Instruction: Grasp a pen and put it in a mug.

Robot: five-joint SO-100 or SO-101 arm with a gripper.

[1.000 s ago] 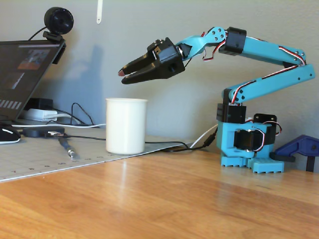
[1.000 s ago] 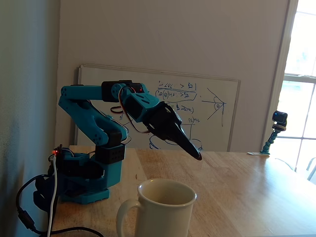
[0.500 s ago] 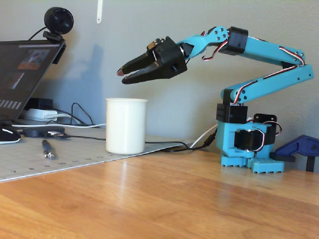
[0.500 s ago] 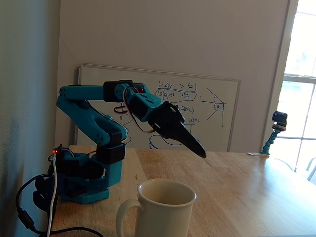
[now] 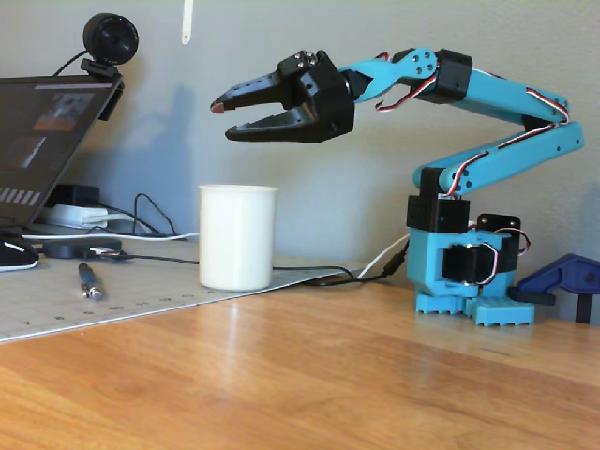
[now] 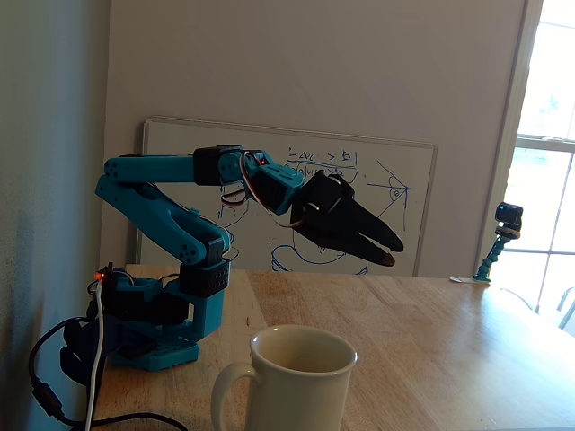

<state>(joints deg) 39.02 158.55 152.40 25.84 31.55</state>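
The white mug (image 5: 237, 236) stands on the pale mat, and in the other fixed view it fills the foreground (image 6: 296, 386) with its handle on the left. The pen (image 5: 88, 280), dark with a silver end, lies flat on the mat to the left of the mug; the other fixed view does not show it. My gripper (image 5: 223, 122) hangs in the air well above the mug's rim, open, with nothing between its black fingers. From the mug's side the gripper (image 6: 392, 252) points right and slightly down.
A laptop (image 5: 42, 141) with a webcam (image 5: 110, 39) on top stands at the back left, with a mouse (image 5: 14, 253) and cables (image 5: 309, 274) around it. The arm's blue base (image 5: 464, 272) and a blue clamp (image 5: 562, 279) are at the right. A whiteboard (image 6: 386, 193) leans behind.
The gripper has risen, levelled out and opened wider. The pen shifted left on the mat between the earliest frame and half a second ago, then stayed still.
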